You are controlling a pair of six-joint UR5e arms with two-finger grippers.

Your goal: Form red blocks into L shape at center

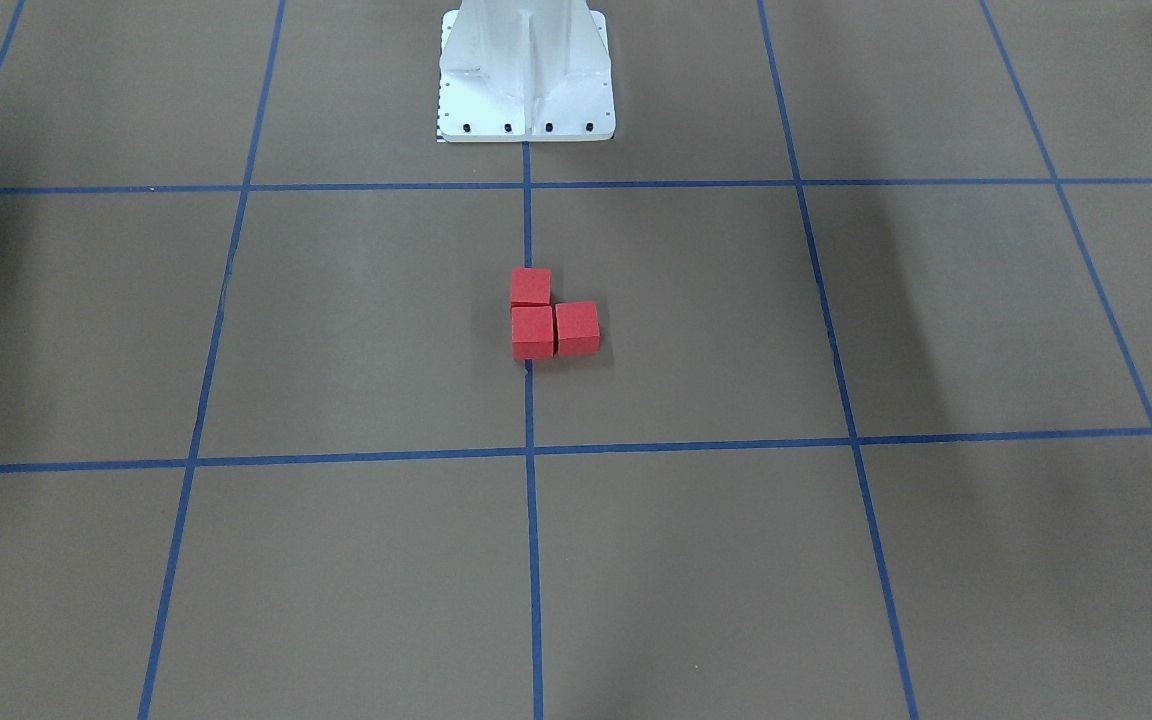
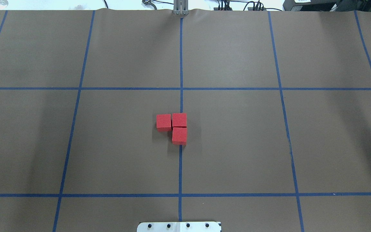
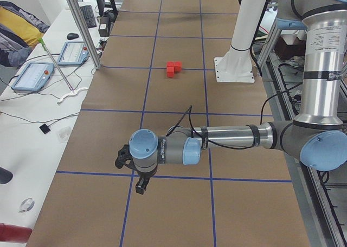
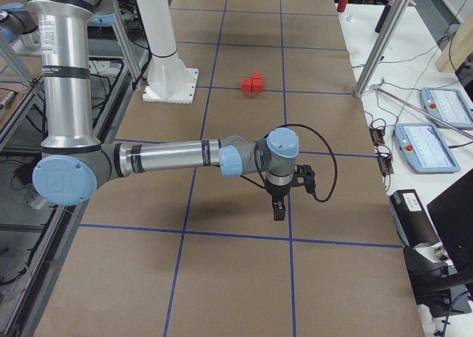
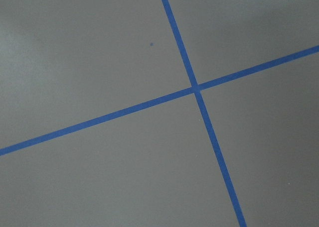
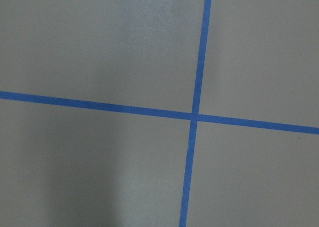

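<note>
Three red blocks sit touching in an L shape on the brown floor, over the central blue tape line [image 2: 181, 103]. In the overhead view one block [image 2: 163, 122] is left of the corner block [image 2: 179, 120], and the third [image 2: 179, 136] is nearer the robot. They also show in the front view [image 1: 532, 332] and both side views [image 3: 173, 68] [image 4: 253, 83]. My left gripper [image 3: 141, 186] hangs over a tape crossing far from the blocks; I cannot tell if it is open. My right gripper [image 4: 278, 210] is likewise far off; I cannot tell if it is open or closed. Both wrist views show only floor and tape.
The white robot base [image 1: 526, 75] stands behind the blocks on the robot's side. Teach pendants [image 3: 32, 76] [image 4: 425, 145] and cables lie on white side tables past the floor's far edge. A metal post [image 4: 384, 34] stands at that edge.
</note>
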